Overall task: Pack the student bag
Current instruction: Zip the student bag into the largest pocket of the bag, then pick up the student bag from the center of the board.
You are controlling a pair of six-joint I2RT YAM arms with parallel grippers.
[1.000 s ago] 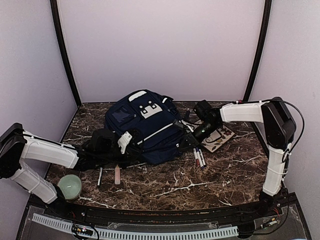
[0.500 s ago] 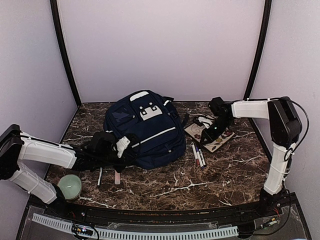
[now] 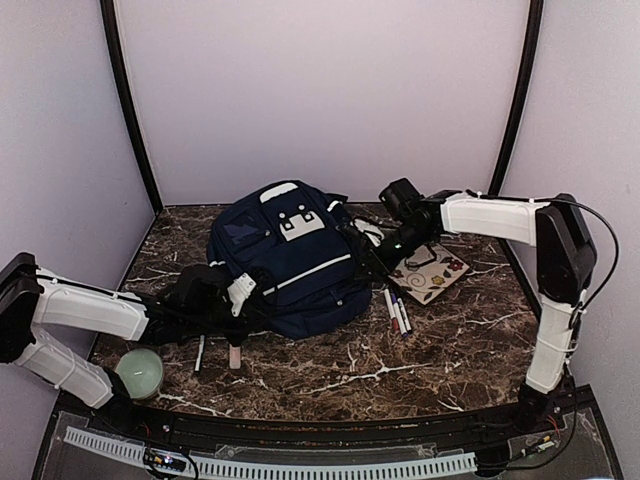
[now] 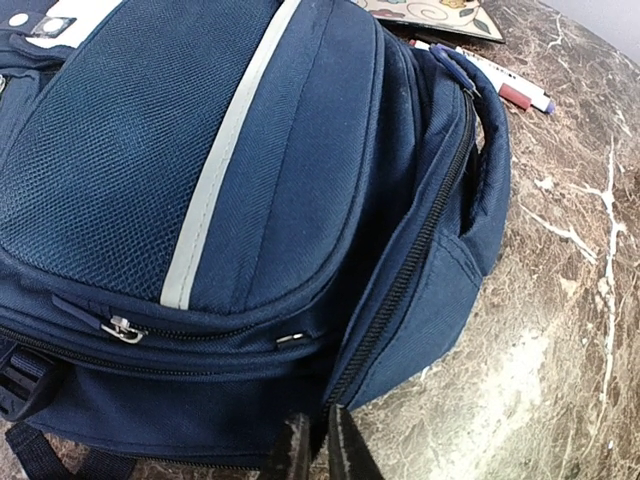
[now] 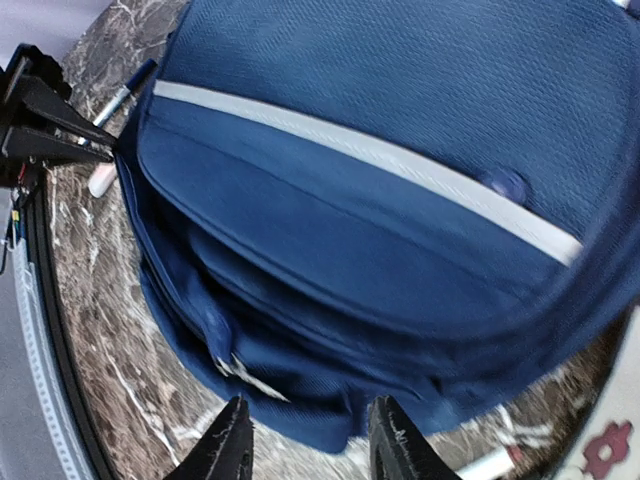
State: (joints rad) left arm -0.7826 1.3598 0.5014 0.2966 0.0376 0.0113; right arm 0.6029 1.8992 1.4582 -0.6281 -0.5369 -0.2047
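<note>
Nearest the arm bases, a green bowl stands on the tabletop, near-left of the student bag.

The bag lies flat at mid-tabletop, front panel up.

Left end effector: closed at the bag's near-left edge, apparently pinching the seam where the main zip ends.

Right end effector: jaws apart over the bag's right flank, holding nothing.

Markers lie just right of the bag, with a picture card beyond them.

Assessment: the fabric is soft and limp, probably light, and likely to sag and slide on the polished stone. Best gripped by a zip pull, seam or carry handle, with one side anchored.
</note>
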